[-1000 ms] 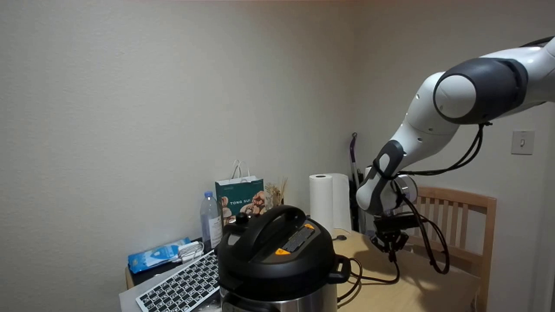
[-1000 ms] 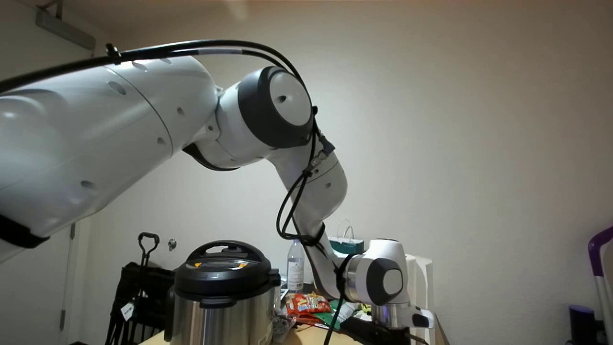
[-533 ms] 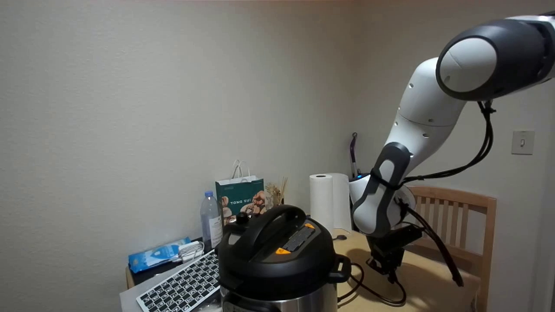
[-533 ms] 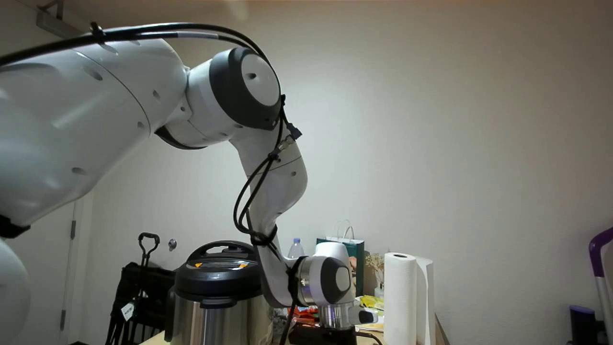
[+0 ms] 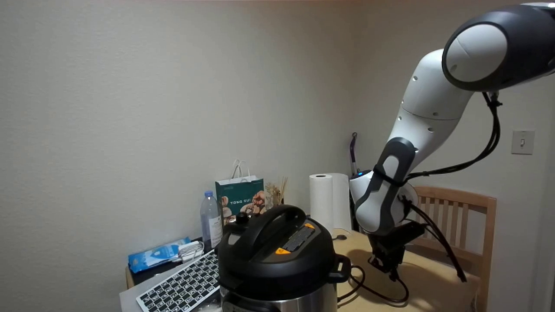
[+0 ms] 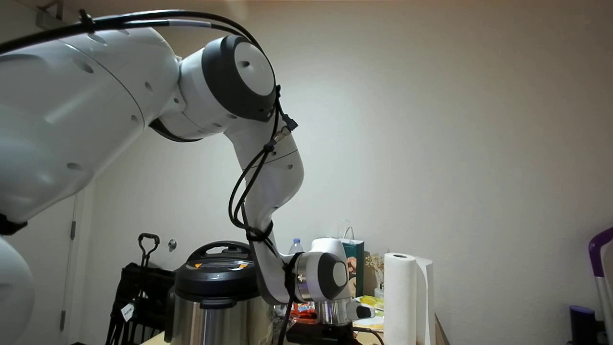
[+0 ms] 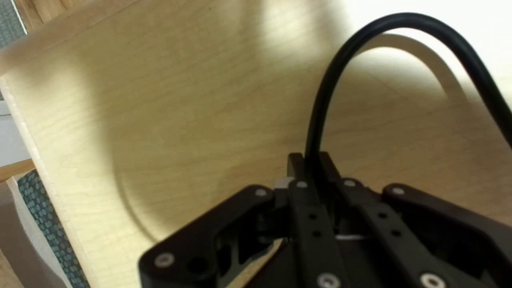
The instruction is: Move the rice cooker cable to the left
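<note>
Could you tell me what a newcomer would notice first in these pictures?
Probably the white robot arm, reaching in from the left of an exterior view. Next, the black-lidded rice cooker, low in both exterior views. In the wrist view, the black cable loops from between the fingers.

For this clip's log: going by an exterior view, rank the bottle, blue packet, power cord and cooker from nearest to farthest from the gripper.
1. Power cord: pinched in the gripper, as the wrist view shows.
2. Cooker: left of the gripper in an exterior view.
3. Bottle: farther left there, further back than the cooker.
4. Blue packet: farthest left, past the bottle.
</note>
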Available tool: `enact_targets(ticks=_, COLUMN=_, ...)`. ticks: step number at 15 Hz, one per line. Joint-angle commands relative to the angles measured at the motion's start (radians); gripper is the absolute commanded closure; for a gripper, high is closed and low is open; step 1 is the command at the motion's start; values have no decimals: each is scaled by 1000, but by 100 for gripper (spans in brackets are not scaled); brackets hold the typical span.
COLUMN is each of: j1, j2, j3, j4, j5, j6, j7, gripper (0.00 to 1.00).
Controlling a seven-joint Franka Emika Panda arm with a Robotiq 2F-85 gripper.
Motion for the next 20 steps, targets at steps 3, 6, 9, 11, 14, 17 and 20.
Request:
enact_targets(ticks=3, j1=40, j2=18, j3=71, j4=98, j5=-17, j6=-53, j7=-35, gripper=96)
enact_targets(ticks=6, j1=127, j2=43, j3=121, j4=197, j5=-62, j6=-103, j7=-27, gripper=96)
enact_targets(ticks=9, j1=134, j2=27, j3=128, j4=200, j5=-78, j6=-112, j7=-15, gripper=84)
enact_targets(ticks=11, j1=155, j2=28, j3=139, j4=232, j5=-96, j6=-140, j7=-18, gripper=84)
enact_targets(ticks=14, j1=149, j2=30, j3=141, j4=236, j5=-96, j6=-141, j7=-36, gripper=96)
enact_targets(ticks=17, j1=137, j2=17, j3=144, j4=225, j5=-93, j6=-139, j7=-52, gripper=57)
enact_targets(ticks=20, j1=127, j2=-6, j3=144, j4=218, j5=-86, j6=-143, j7=-57, gripper=41)
